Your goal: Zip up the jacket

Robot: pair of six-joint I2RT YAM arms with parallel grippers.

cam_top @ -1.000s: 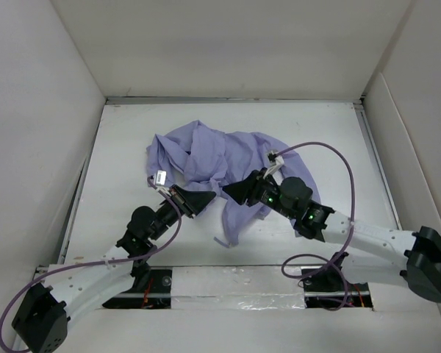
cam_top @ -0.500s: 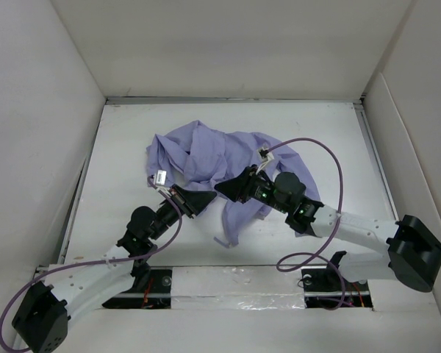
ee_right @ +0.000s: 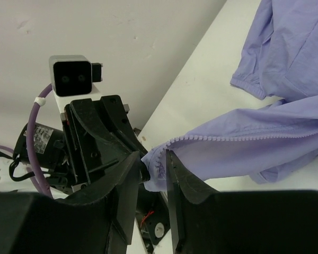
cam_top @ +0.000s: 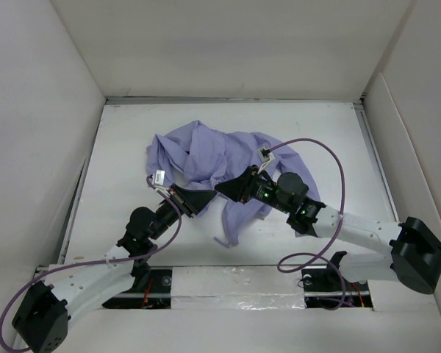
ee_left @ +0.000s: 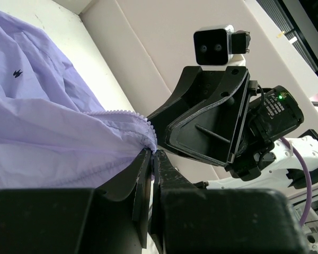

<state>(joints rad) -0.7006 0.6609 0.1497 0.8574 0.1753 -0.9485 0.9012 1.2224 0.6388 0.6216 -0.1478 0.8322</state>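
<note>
The lavender jacket lies crumpled in the middle of the white table. My left gripper is shut on a corner of its zipper edge, and purple cloth bunches at the clamped tips. My right gripper faces it almost tip to tip. In the right wrist view the right gripper has its jaws apart, and a fabric corner lined with zipper teeth hangs between them. That corner is lifted off the table.
White walls enclose the table on the left, back and right. A purple cable loops above the right arm. The left arm's wrist camera sits close in front of the right gripper.
My right gripper has moved left and slightly away, close to the left gripper's tips, and its jaws have narrowed around the zipper corner. The left gripper has stayed shut in place.
</note>
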